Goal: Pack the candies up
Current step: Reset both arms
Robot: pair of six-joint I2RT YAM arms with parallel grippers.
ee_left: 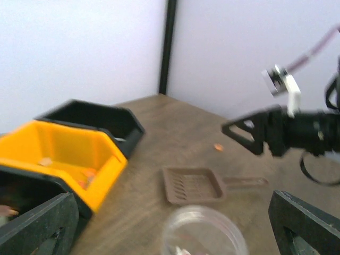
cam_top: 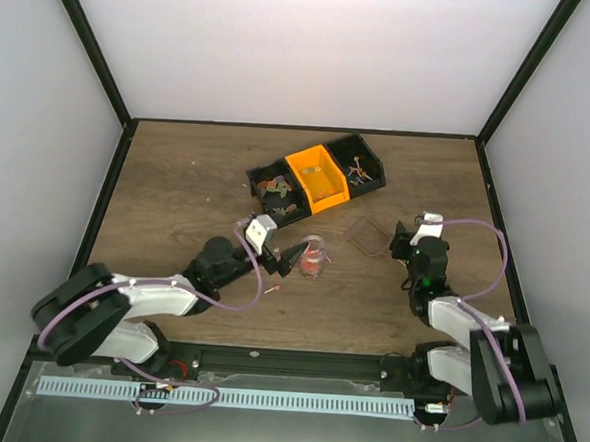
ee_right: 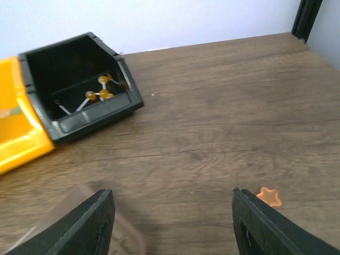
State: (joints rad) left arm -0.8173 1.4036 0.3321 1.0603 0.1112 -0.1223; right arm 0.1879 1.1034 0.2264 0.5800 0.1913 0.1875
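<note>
Brown wooden table (cam_top: 178, 174), white walls (cam_top: 315, 52), left hand (cam_top: 295, 256) released, right hand (ee_right: 172, 223) released

Wooden table (cam_top: 177, 184) carries three bins in a touching diagonal row, far centre: left black bin (cam_top: 272, 188), orange bin (cam_top: 318, 177), right black bin (cam_top: 359, 165). Clear cup (cam_top: 314, 257) stands mid-table, with brown slotted scoop flat to its right. Two stray candies lie on bare wood near the cup.
</note>
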